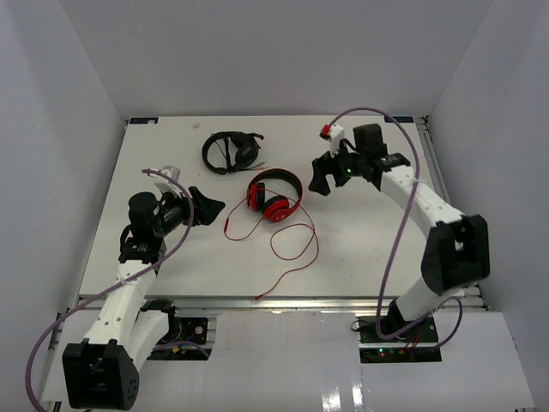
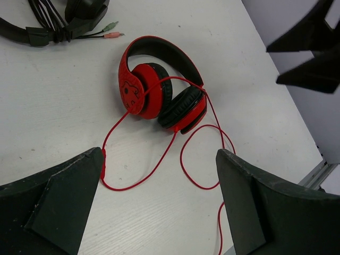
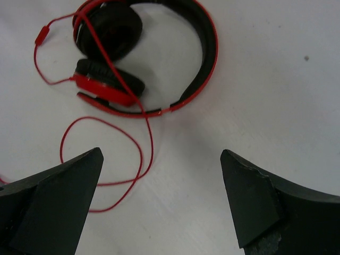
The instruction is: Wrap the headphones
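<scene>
— What's mid-frame?
— The headphones (image 2: 159, 87), lying on the table (image 2: 48, 111); cups close together, band arching toward the top; the cable (image 2: 159, 159) crosses over both cups, then loops loosely toward the bottom edge.
— And the left gripper (image 2: 159, 153)?
— Jaws wide apart, one finger in each lower corner; only cable and table between them; one loop runs right by the lower-left finger (image 2: 58, 207); touching or not, I can't tell.
— Upper left?
— A black headset (image 2: 58, 24), partly cut off; its green and pink plugs (image 2: 112, 30) point right.
— Upper right?
— The right gripper (image 2: 272, 65); two dark fingers, a gap between them.
</scene>
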